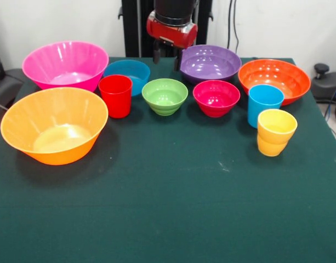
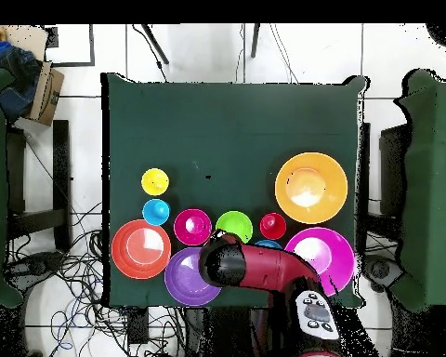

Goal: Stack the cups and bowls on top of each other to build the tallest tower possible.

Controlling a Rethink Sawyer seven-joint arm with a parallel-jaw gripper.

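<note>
All the cups and bowls stand apart, upright, none stacked. Along the table's far side are the large pink bowl (image 1: 64, 64), small blue bowl (image 1: 128, 74), purple bowl (image 1: 210, 62) and orange bowl (image 1: 274, 79). In front of them are the red cup (image 1: 115, 96), green bowl (image 1: 165, 96), crimson bowl (image 1: 216, 97), sky-blue cup (image 1: 265, 104) and yellow cup (image 1: 276, 131). The big yellow-orange bowl (image 1: 53, 125) sits at the left. My gripper (image 1: 168, 61) hangs open and empty above the gap between the blue and purple bowls.
In the overhead view the arm (image 2: 264, 270) reaches over the table's near edge and covers most of the small blue bowl (image 2: 268, 244). The green cloth table (image 1: 173, 208) stretches in front of the row. Chairs and cables surround the table.
</note>
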